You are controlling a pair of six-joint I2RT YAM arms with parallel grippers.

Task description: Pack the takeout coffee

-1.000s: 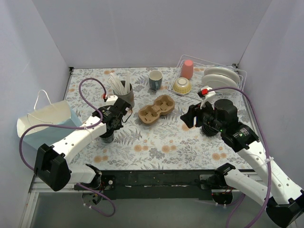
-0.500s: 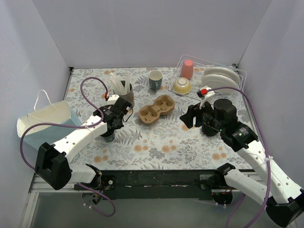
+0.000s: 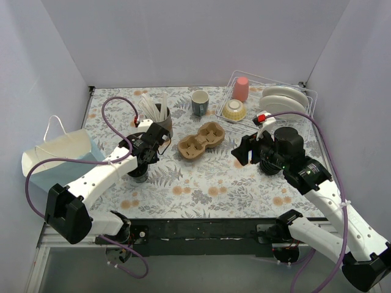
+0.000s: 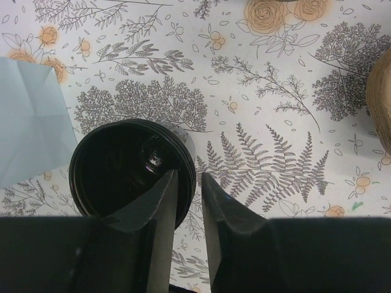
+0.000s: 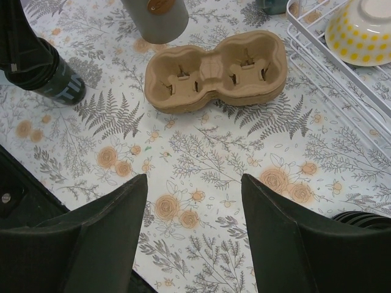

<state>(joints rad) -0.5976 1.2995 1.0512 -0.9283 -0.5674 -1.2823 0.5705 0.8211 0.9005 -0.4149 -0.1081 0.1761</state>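
I counted two black cups [image 4: 116, 165] [image 5: 369, 218], one cardboard carrier [image 3: 201, 141], one mug [image 3: 200, 102], one cup of straws [image 3: 160, 122], one paper bag [image 3: 58, 152], one rack [image 3: 305, 97] and one bowl [image 3: 234, 110].

Left arm [image 3: 98, 177] is covering most of the black cup [image 3: 138, 177] left of the cardboard carrier [image 3: 201, 141]; a second cup [image 5: 363, 218], to the carrier's right, is running off-frame.

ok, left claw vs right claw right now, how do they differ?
The left claw has its fingers a narrow slit apart, at the rim of a black cup; the right claw has them wide apart with nothing between, above bare tablecloth near the cardboard cup carrier. The left points downward, the right mostly sideways.
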